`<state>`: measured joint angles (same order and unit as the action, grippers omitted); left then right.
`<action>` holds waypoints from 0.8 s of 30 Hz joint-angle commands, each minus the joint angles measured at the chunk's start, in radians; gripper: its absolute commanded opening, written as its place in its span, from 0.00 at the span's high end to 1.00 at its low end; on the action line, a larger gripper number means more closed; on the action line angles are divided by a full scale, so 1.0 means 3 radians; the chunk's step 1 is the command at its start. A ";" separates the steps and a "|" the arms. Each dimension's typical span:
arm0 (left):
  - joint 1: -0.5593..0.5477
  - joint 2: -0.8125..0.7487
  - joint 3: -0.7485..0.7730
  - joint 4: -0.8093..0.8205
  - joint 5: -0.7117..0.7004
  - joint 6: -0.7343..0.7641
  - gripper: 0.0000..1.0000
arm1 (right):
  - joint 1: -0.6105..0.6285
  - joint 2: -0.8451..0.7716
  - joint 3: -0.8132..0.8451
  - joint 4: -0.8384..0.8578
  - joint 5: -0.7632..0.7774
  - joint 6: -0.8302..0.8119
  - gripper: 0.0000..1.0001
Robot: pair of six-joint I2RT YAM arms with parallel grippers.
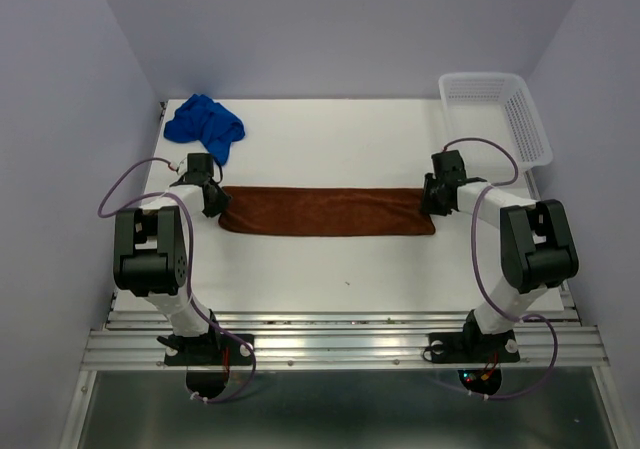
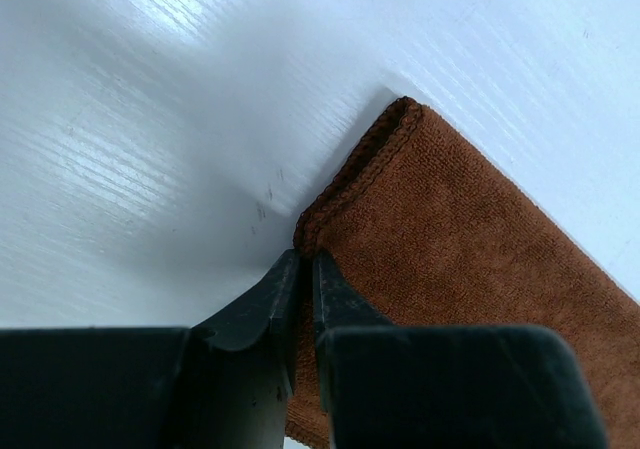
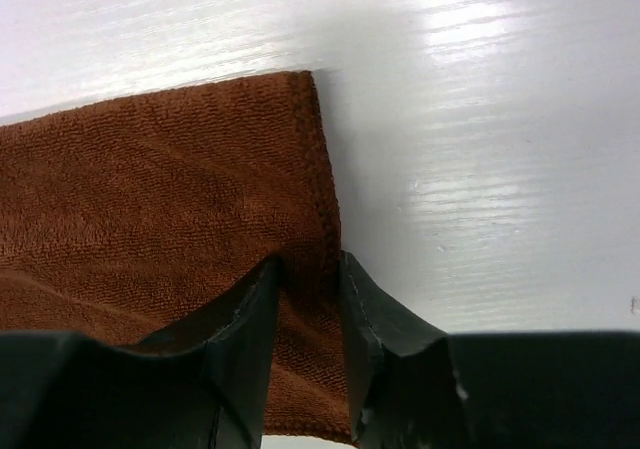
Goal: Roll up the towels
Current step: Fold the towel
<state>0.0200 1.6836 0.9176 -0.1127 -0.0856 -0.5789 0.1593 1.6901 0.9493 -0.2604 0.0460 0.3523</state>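
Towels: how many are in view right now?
2. The brown towel lies flat in the middle; the blue towel is crumpled at the far left. None appears hidden.

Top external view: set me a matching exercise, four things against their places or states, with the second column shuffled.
Things:
1. brown towel
2. blue towel
3. basket
4. right gripper

Places or states:
A. bunched up, far left
B. closing on one end of a towel
C. white mesh, far right
D. laid flat in a long strip

Pairs: 1-D, 2-A, 3-C, 4-B
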 commanded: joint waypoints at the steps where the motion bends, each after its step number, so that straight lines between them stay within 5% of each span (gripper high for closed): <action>1: 0.0000 0.0089 -0.0170 -0.0197 0.0030 0.0084 0.83 | 0.0088 0.0149 -0.0142 -0.0078 -0.0005 0.0037 0.71; 7: -0.0031 0.0084 -0.0226 -0.0146 0.0096 0.0089 0.83 | 0.0088 0.0058 -0.0132 -0.0093 0.0327 0.0165 0.99; 16: -0.0557 -0.0003 -0.0333 -0.0079 0.0173 -0.0090 0.83 | 0.0011 -0.0203 0.0297 -0.0584 0.1186 -0.0044 0.99; 24: -0.0997 0.0028 -0.0201 -0.0090 0.0147 -0.0361 0.83 | -0.0020 -0.0357 0.0537 -0.0978 0.1294 -0.0208 0.99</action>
<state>-0.2405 1.6650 0.8703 -0.0330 -0.0708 -0.6483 0.1574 1.6367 1.0470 -0.4793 0.3885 0.3244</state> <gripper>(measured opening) 0.172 0.031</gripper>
